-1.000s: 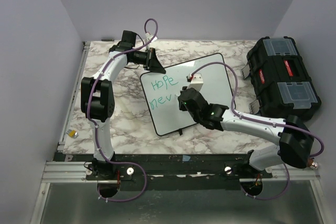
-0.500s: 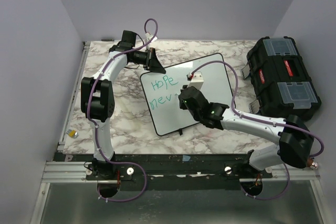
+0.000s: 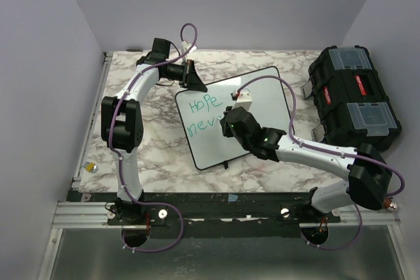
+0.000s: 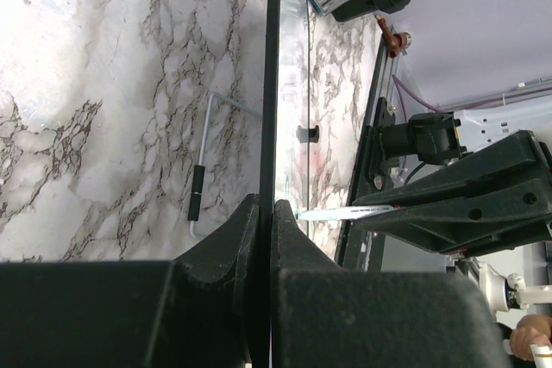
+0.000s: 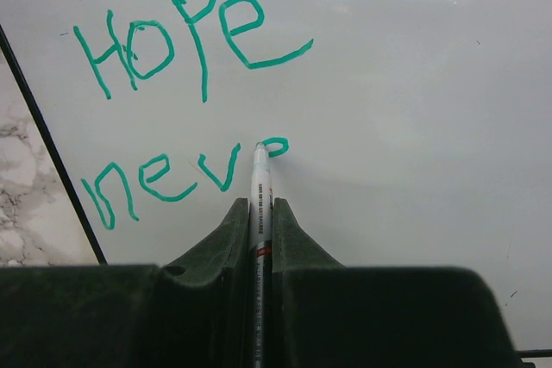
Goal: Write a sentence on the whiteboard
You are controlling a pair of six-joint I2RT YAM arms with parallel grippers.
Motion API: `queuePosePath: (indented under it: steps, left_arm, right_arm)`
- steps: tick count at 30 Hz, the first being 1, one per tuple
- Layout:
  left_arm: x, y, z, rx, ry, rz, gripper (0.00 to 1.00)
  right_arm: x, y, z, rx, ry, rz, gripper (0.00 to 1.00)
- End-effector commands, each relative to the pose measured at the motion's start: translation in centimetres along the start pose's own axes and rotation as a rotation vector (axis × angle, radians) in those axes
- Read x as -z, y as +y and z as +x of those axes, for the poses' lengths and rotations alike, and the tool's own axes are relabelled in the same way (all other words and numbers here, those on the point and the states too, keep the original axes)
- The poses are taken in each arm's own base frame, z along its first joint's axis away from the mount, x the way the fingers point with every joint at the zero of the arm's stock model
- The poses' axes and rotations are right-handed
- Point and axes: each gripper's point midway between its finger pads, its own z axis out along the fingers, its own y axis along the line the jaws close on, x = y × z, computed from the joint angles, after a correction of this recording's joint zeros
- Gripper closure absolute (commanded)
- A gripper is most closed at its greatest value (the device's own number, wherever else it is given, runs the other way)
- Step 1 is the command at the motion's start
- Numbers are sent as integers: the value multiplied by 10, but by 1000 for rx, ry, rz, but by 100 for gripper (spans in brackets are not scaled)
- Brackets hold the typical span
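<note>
So R gripper (image 5: 260, 209) clamps marker (image 5: 259, 170), tip ending sentence (image 5: 203, 75) at "neve"; blank whiteboard (image 5: 414, 152) lies frame-right.

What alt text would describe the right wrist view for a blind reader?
The right end effector grips a marker, its tip on the whiteboard at an unfinished letter. The green sentence reads "Hope" above "nev" so far.

The large glossy white rectangular whiteboard (image 3: 266, 96) with a thin black frame and rounded corners was held tilted up off the table and skewed, its long edges running from 8 towards 2 o'clock. The green-teal handwritten marker sentence (image 5: 194, 32) filled its 9 o'clock half: "Hope" stacked over "neve", the last letter a small loop.
</note>
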Motion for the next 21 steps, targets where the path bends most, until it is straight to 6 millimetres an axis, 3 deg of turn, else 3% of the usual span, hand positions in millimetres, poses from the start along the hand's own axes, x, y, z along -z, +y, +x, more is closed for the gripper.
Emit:
queuePosePath:
  steps: [1,13,18,21]
  left_arm:
    - [6,1,-18,-136,-38,-75,100]
    - [6,1,-19,-138,-39,-74,100]
    - [6,1,-19,-136,-38,-74,100]
    - [6,1,-19,-136,-39,-72,100]
  right_arm:
    - [-2,4,8,16,32,-34,99]
    - [9,-19,30,13,75,17,99]
    - [11,-29,25,28,54,63,99]
    - [9,-30,9,38,14,93,99]
